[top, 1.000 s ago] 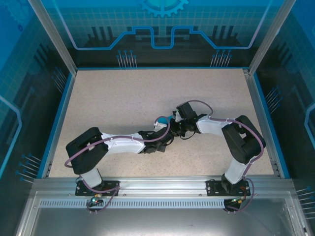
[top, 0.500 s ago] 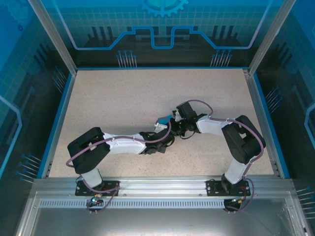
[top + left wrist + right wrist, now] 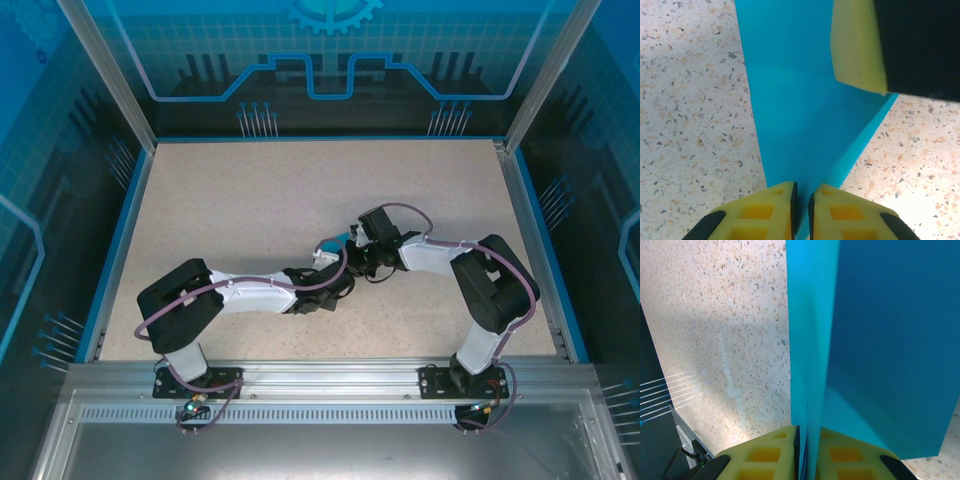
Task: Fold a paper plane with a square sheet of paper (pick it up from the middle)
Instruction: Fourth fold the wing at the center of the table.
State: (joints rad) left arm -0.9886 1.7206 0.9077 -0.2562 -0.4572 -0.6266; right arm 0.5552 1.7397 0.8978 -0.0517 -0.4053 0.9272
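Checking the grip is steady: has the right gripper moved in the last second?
No. The right gripper sits where it did against the table's far blue edge.

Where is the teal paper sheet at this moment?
In the top view the teal paper sits mid-table where the two arms meet. It is pinched at one edge by the left hand and at another by the right hand.
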